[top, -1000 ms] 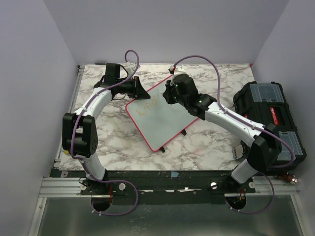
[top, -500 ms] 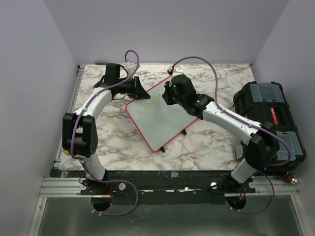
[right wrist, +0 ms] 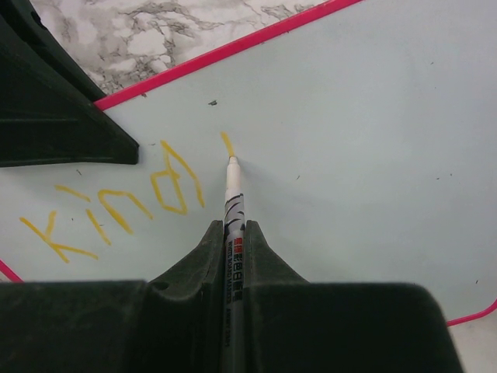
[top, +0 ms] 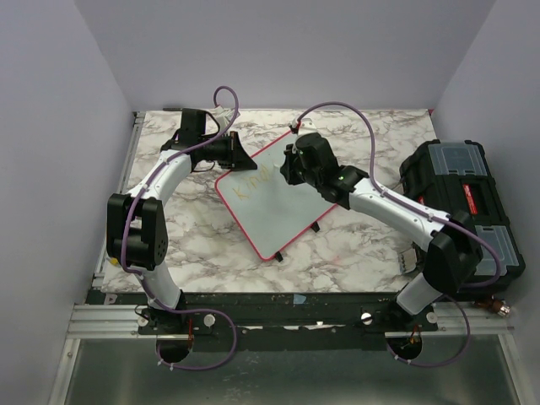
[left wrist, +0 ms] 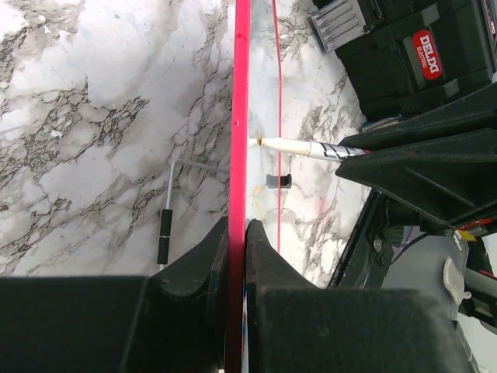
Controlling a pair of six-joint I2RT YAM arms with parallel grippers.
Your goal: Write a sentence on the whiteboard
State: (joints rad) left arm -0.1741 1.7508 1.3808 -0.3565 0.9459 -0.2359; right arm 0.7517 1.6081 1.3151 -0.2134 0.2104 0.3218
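On whiteboard (top: 272, 218), faint sentence (right wrist: 124, 203) partly hidden; left jaws tight on frame (left wrist: 238, 116), right jaws on marker (right wrist: 231, 203).

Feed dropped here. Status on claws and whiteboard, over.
Left claw shut on whiteboard edge. Right claw shut on marker, tip on board past yellow lettering. Nothing blocking the stroke.

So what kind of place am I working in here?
Probably a robot test cell: a marble-patterned tabletop boxed in by plain lavender walls, a black tool case at its right edge, and an aluminium rail along the near edge.
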